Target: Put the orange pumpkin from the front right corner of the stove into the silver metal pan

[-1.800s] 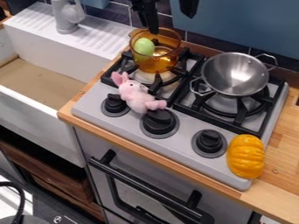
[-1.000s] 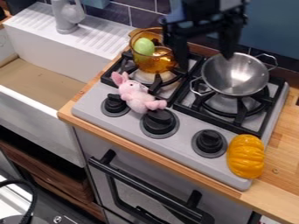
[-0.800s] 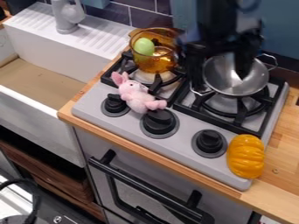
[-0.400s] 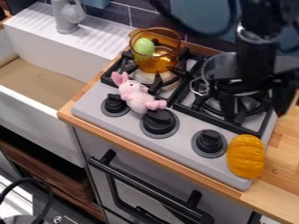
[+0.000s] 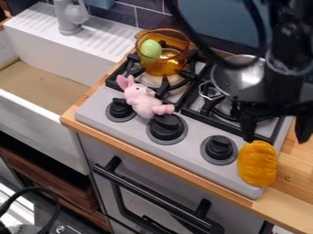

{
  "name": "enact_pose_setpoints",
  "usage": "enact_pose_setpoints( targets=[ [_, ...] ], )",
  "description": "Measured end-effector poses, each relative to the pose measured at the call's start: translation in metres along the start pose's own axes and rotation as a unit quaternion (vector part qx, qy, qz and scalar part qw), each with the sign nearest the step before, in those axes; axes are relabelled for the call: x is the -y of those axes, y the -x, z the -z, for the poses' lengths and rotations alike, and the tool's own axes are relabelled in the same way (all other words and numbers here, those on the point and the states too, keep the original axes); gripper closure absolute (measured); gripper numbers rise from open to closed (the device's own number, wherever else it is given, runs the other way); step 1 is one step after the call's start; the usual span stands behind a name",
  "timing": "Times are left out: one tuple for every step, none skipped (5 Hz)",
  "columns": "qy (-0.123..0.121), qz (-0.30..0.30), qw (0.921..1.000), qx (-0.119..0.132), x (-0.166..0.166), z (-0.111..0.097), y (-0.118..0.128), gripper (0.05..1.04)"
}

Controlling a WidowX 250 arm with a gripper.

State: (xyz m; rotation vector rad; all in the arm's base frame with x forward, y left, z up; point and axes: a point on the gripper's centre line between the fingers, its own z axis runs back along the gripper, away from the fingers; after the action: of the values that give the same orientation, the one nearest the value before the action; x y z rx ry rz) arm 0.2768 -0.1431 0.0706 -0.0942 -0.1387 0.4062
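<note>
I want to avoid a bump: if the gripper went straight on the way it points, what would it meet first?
Probably the orange pumpkin toy on the stove, just below the open gripper; depth is unclear, so it could be the wooden counter instead.

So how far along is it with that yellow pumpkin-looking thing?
Done, it seems: the gripper is open and right by the pumpkin-shaped piece. In hand: nothing looks gripped yet. Left: probably closing on the piece, which lies on the front corner of the stove. Elsewhere, a green egg-shaped thing is already in the amber pot.
</note>
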Motion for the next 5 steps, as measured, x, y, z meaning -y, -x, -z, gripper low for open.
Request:
enact_pose_setpoints(
  targets=[
    [-0.019,0.022,0.9995,-0.015,-0.003,0.010,0.005,0.085],
    [-0.017,0.036,0.9991,-0.012,-0.002,0.011,0.005,0.085],
    [-0.026,0.034,0.9991,0.000,-0.007,0.020,0.007,0.085],
    [-0.029,0.027,0.9991,0.013,-0.009,0.025,0.007,0.085],
    [-0.035,0.026,0.9990,0.013,-0.011,0.034,0.007,0.085]
  ],
)
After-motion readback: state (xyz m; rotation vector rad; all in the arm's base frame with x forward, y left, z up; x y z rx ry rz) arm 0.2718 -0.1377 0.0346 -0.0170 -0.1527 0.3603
